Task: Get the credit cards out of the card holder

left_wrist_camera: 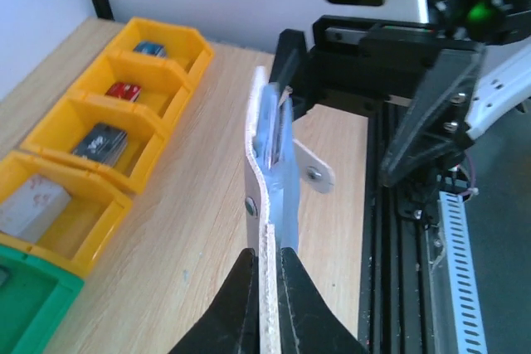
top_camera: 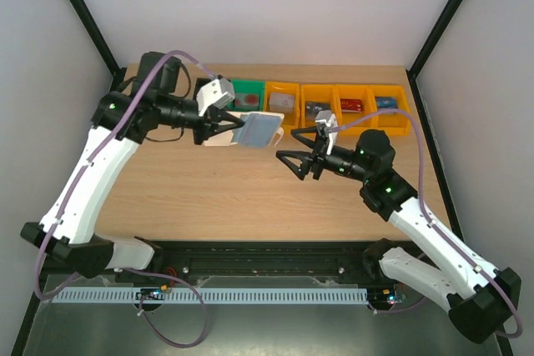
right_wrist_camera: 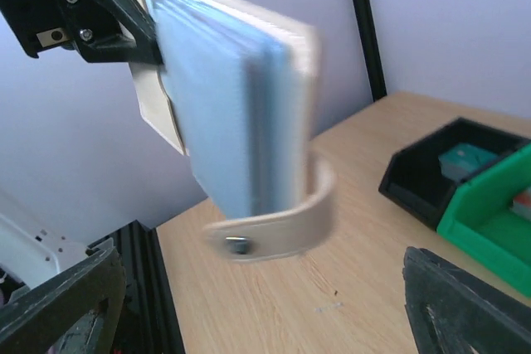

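Up off the table, the card holder (top_camera: 259,129) is pinched edge-on in the left gripper (left_wrist_camera: 266,275), pale blue sleeves showing and its snap tab (right_wrist_camera: 274,225) dangling. Right gripper (top_camera: 289,166) is spread wide with nothing in it, and the holder sits at roughly its 11 o'clock, not touching. Credit cards (top_camera: 351,106) lie in the bins (top_camera: 350,125) at 12 o'clock; their print's too small to read.
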Available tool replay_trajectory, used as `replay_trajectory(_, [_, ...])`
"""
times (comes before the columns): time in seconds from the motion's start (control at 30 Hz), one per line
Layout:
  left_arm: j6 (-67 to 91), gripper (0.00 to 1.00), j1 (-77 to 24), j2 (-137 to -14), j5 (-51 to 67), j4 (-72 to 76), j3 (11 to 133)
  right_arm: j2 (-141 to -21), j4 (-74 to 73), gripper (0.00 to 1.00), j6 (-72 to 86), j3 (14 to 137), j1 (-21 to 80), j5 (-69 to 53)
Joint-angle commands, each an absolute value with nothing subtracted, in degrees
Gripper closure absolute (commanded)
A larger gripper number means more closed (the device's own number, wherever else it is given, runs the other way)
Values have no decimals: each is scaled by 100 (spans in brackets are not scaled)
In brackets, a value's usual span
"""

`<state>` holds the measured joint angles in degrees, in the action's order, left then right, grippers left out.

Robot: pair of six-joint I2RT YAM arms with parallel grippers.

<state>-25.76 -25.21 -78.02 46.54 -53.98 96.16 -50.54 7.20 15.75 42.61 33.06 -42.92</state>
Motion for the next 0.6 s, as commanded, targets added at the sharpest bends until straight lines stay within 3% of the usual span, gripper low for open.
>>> replay_trajectory(0.0, [-2837,98,-2514,-7550,5124,-6135,10050,-4789,930,11,1322,4553,3322,-4548])
replay_trajectory(0.37, [-2572,98,-2514,-7493,5549,-5993,10185,-5059,1308,23,1760,4866,3331,-4732])
replay_trajectory(0.57, [-2630,98,-2514,-7480,5622,-6024,10145,-5114,1406,23,1859,4943,3340,-4816])
